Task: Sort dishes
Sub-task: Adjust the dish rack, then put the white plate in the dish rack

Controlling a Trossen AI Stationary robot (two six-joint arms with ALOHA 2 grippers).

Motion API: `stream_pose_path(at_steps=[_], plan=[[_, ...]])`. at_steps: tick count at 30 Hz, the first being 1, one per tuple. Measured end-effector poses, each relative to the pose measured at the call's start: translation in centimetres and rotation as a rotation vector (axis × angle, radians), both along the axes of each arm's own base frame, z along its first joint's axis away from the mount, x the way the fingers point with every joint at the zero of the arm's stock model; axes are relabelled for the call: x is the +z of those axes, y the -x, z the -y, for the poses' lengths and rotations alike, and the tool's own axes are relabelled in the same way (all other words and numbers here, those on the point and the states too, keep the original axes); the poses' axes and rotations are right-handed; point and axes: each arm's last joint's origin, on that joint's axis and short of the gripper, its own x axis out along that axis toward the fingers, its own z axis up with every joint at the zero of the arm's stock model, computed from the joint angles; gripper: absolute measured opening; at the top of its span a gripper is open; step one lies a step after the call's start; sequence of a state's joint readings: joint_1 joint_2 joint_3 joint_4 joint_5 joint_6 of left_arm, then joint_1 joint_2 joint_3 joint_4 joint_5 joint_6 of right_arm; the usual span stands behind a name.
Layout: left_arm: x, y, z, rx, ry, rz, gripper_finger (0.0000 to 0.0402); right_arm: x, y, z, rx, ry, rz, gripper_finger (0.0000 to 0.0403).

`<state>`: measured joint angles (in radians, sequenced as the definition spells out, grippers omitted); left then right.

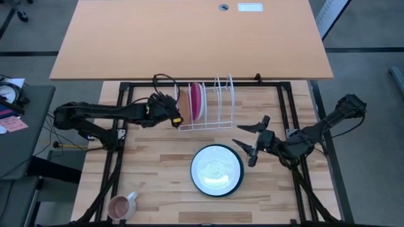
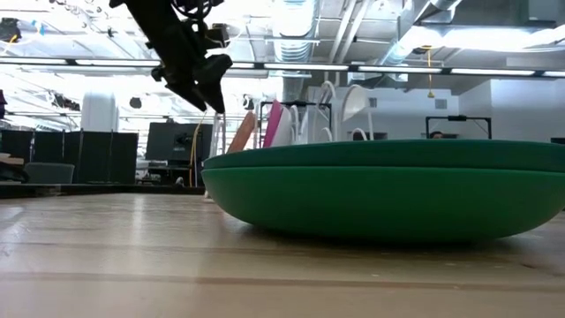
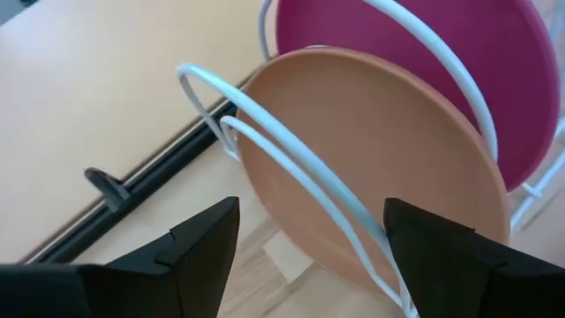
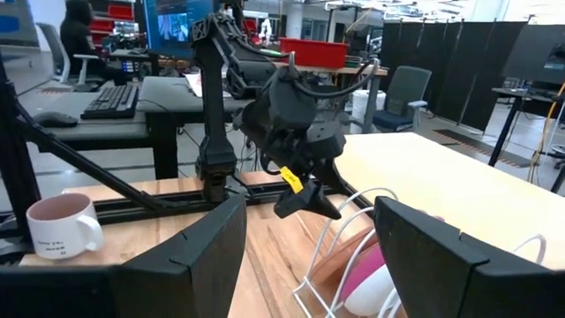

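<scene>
From above, the left end effector (image 1: 172,113) hangs spread at the end of the white wire dish rack (image 1: 207,108) on the light wooden slatted table (image 1: 158,164), where a round orange-brown plate (image 1: 185,106) and a round magenta pink plate (image 1: 196,102) stand on edge in neighbouring slots; a round white plate on a dark green plate (image 1: 217,169) lies flat near the table's front, with the right end effector (image 1: 250,144) spread just beside it and a small pink mug (image 1: 122,205) well apart at the near left corner

At table height, the dark green plate's rim (image 2: 380,190) fills the foreground, thick and smooth, so likely rigid, slippery and breakable if dropped

The left wrist camera looks between its two parted dark fingers (image 3: 199,243) at the orange-brown plate behind a wire hoop, gripping nothing; its exposed upper edge looks the best place to pinch

The right wrist camera shows its own fingers apart and empty, facing the other arm above the rack; the stacked pair probably needs a pinch at the raised rim
</scene>
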<state>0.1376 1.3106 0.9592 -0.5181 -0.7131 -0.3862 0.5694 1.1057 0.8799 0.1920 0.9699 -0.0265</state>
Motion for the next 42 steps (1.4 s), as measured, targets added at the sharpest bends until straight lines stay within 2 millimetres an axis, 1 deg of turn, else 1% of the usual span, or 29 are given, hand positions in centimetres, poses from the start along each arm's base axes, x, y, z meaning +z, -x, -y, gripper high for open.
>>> stream_pose_path(at_steps=[10,19,24,29,33,37,42], plan=[[-0.3,0.6,-0.7,0.049,-0.027,-0.069,0.0276,0.0,0.0,0.0,0.0,0.0,0.0,0.0255],[-0.2,0.8,-0.8,0.042,-0.077,-0.128,0.0276,0.0,0.0,0.0,0.0,0.0,-0.001,0.0255],[0.0,0.9,-0.4,0.008,-0.078,-0.136,0.0276,0.0,0.0,0.0,0.0,0.001,-0.003,0.0255],[0.8,1.4,0.3,-0.026,-0.078,-0.106,0.0276,-0.1,0.0,0.0,0.0,0.003,-0.005,0.0255],[1.8,2.7,0.8,-0.051,-0.084,-0.104,0.0276,-0.1,0.0,0.0,0.0,0.003,-0.005,0.0255],[3.3,5.2,1.1,-0.01,-0.082,-0.07,0.0276,-0.1,0.0,0.0,0.0,0.003,-0.006,0.0255],[4.8,8.3,1.3,0.098,-0.115,-0.009,0.0276,-0.1,0.0,0.0,0.0,0.003,-0.007,0.0255]])
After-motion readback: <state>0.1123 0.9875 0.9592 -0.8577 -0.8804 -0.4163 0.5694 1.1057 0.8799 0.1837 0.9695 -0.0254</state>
